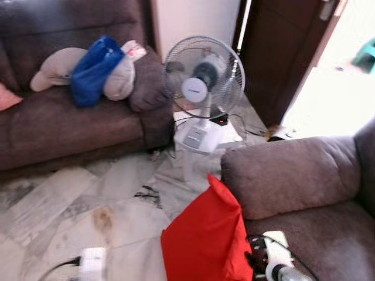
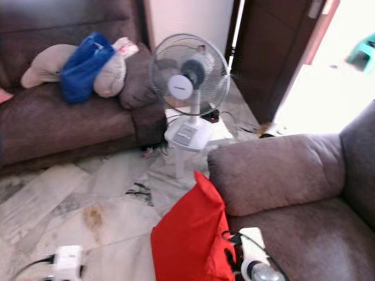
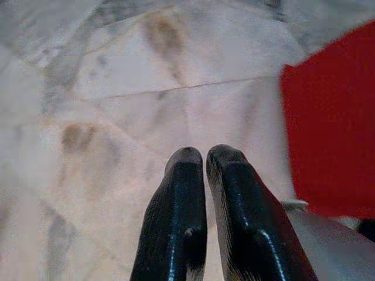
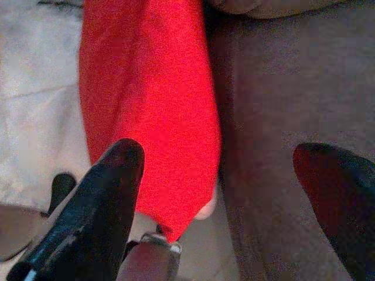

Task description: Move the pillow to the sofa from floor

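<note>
A red pillow [image 1: 205, 240] stands on edge, leaning against the front of the brown sofa [image 1: 304, 175] at my right. Its upper corner reaches the sofa's armrest. My right gripper [image 4: 221, 155] is open wide, with one finger over the red pillow [image 4: 146, 88] and the other over the sofa seat [image 4: 281, 88], holding nothing. My left gripper [image 3: 205, 157] is shut and empty above the marble floor [image 3: 117, 88], with the pillow's edge [image 3: 334, 117] off to its side. The white wrists show at the bottom of the head views, left arm [image 1: 91, 262] and right arm [image 1: 276, 253].
A white table fan [image 1: 202, 88] stands ahead on a small white table, with cables [image 1: 149, 195] around its base. A second brown sofa [image 1: 70, 123] at the back left holds a beige cushion [image 1: 55, 67] and a blue bag [image 1: 94, 70]. A dark door [image 1: 281, 52] stands open at the back right.
</note>
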